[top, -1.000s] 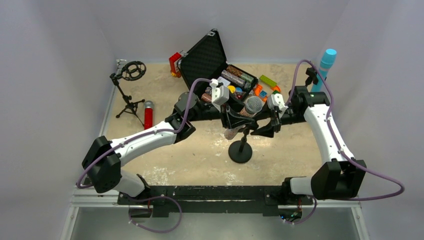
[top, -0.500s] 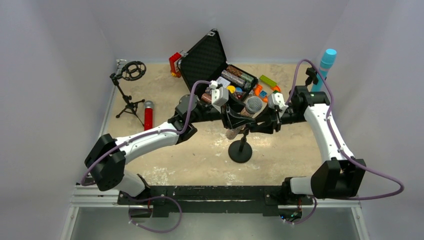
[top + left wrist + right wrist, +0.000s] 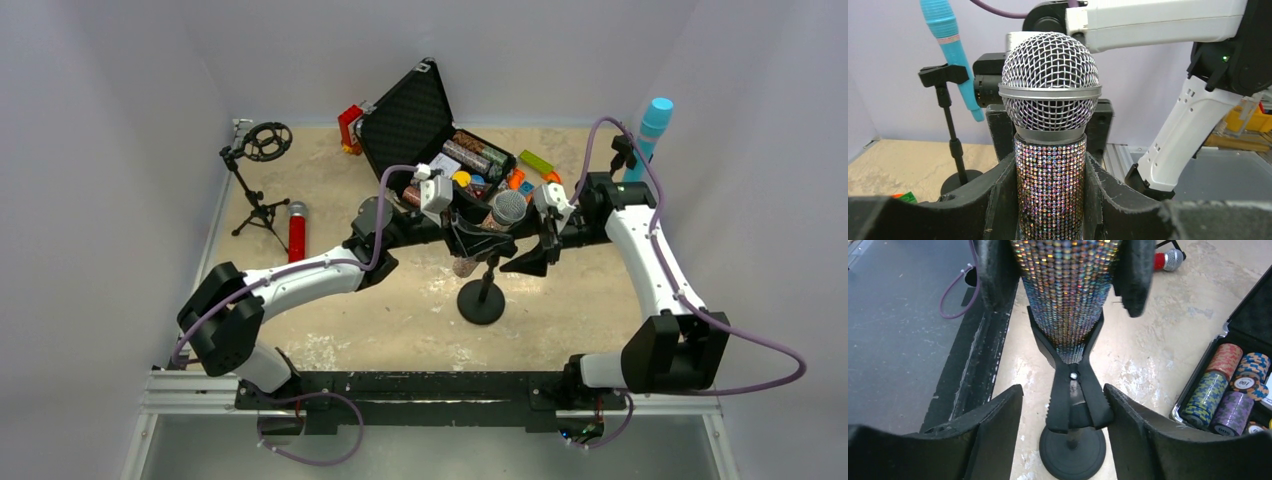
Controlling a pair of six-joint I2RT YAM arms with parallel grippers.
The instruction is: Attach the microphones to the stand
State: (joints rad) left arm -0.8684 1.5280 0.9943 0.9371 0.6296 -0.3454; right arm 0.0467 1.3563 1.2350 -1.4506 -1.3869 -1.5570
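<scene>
My left gripper (image 3: 478, 240) (image 3: 1050, 200) is shut on the glittery silver microphone (image 3: 508, 209) (image 3: 1050, 165), holding it nearly upright. The microphone's lower body (image 3: 1068, 295) sits between the arms of the black clip (image 3: 1073, 400) on the round-based stand (image 3: 481, 303) (image 3: 1073, 452). My right gripper (image 3: 512, 262) (image 3: 1064, 415) is open around the clip's handles, with a gap on the left side. The red microphone (image 3: 297, 232) (image 3: 1166, 260) lies on the table at the left. Clipped in a stand at the right rear is the light blue microphone (image 3: 655, 125) (image 3: 950, 45).
An open black case (image 3: 410, 120) holding poker chips (image 3: 1228, 390) stands just behind both grippers. A tripod stand with a ring mount (image 3: 262, 142) is at the far left. Small coloured toys (image 3: 535, 165) lie beside the case.
My right gripper squeezed the clip's handles and has opened again. The left arm shifted slightly toward the back, still holding the silver microphone.
</scene>
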